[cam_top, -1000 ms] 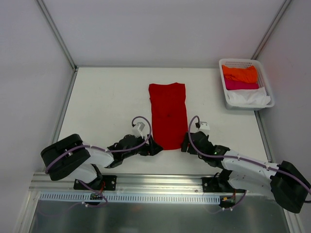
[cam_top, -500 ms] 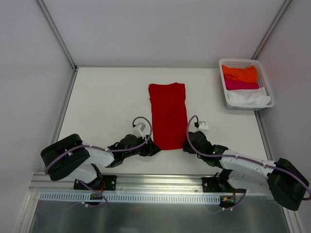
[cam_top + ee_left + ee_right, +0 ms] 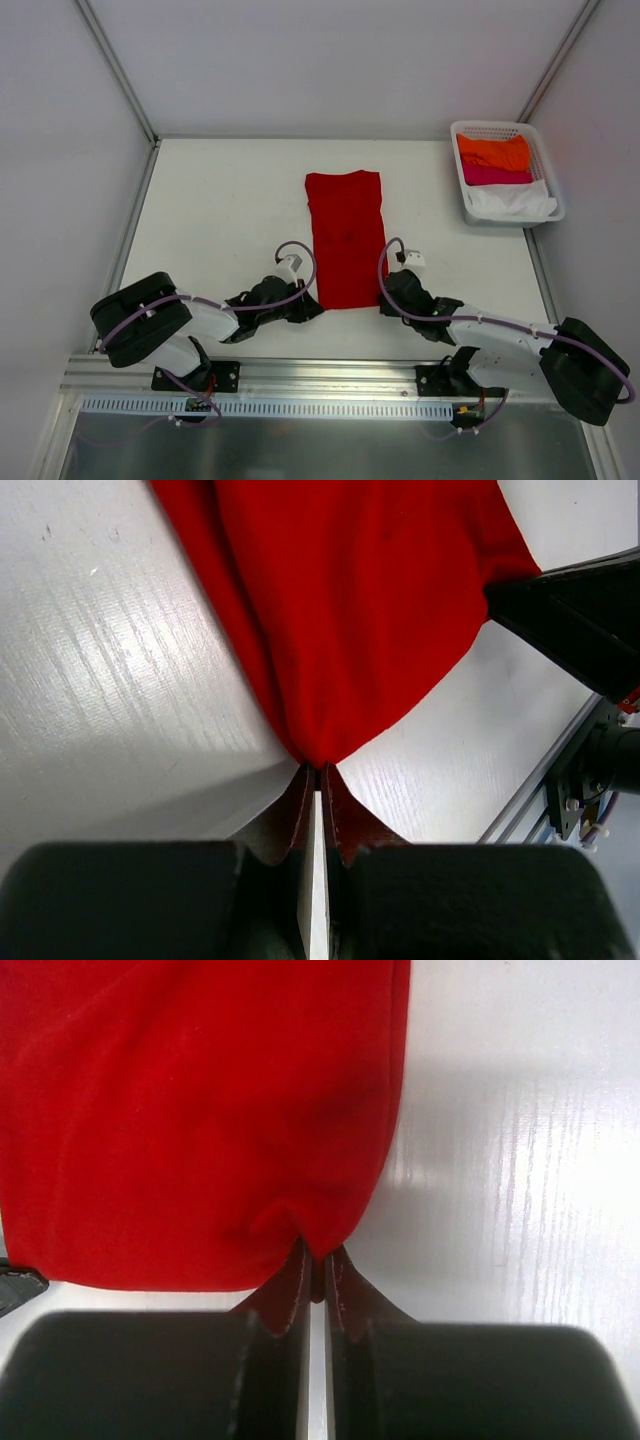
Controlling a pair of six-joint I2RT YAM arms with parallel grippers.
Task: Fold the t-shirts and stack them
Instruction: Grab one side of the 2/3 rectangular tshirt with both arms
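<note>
Deep red cloth t-shirt lies on the white worktop; our left fingers pinch its seven-o'clock corner, right fingers its five-o'clock corner.

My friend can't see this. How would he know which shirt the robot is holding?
On the white table, in the middle, lies a long flat red t-shirt, its near corners pinched by the left gripper and right gripper. It is the only shirt outside the far-right basket, where the orange shirt, pink shirt and white shirt sit.
</note>
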